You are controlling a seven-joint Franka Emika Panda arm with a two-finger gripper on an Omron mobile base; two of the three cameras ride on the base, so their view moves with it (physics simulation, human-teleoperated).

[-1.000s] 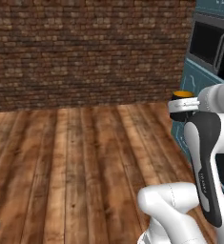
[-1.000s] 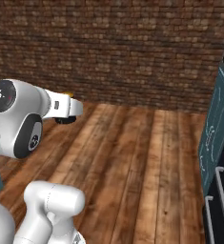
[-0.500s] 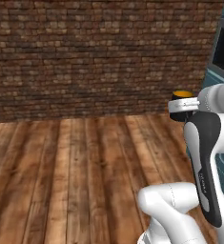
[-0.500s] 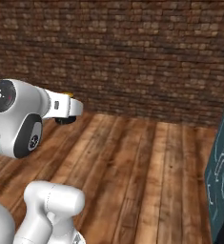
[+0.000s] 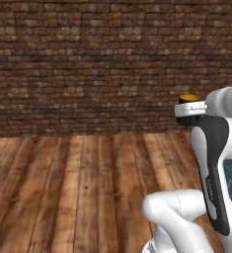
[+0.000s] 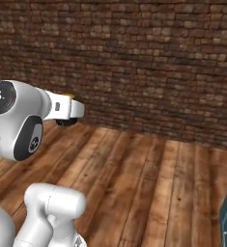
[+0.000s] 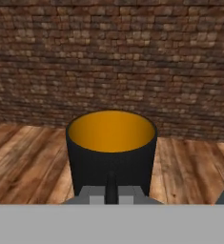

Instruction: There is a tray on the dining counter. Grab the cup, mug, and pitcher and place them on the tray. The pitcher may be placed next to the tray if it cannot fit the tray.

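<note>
One black mug, orange inside, sits clamped in the gripper.

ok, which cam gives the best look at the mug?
Hand view: the mug sits centred and close, with its orange inside and black wall plain. The left base view catches just its orange-topped rim behind the wrist; the right base view, a dark sliver.
</note>
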